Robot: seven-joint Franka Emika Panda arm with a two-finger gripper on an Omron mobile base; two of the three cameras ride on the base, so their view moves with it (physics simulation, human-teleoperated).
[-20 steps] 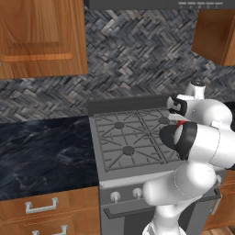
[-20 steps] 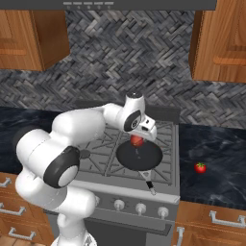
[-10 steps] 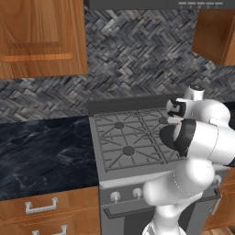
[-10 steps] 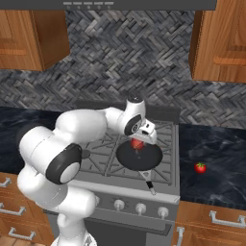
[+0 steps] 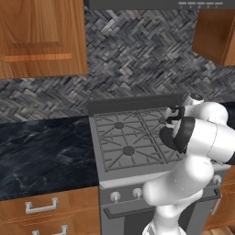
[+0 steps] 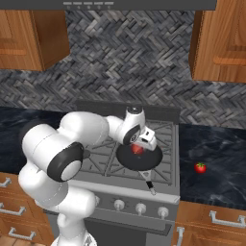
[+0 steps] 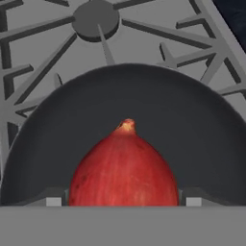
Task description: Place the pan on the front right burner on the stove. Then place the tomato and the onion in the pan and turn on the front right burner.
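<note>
Onion (image 7: 124, 168), dull red-brown, hung just above the shallow black pan (image 7: 192, 129); gripper (image 6: 144, 142) stood closed on it; keep lowering it into the pan.

Wood cabinets (image 6: 222, 45) hang above and to both sides of the claw, herringbone backsplash (image 6: 129, 62) behind it, dark counter (image 5: 43, 153) at left, drawers (image 5: 46, 211) below.

Around the pan (image 6: 139, 159) the stove (image 6: 163, 168) grates lie open to its left; the onion (image 7: 124, 168) hangs just above its middle (tomato (image 6: 200, 167) sits well off on the bench (image 6: 216, 158)).
</note>
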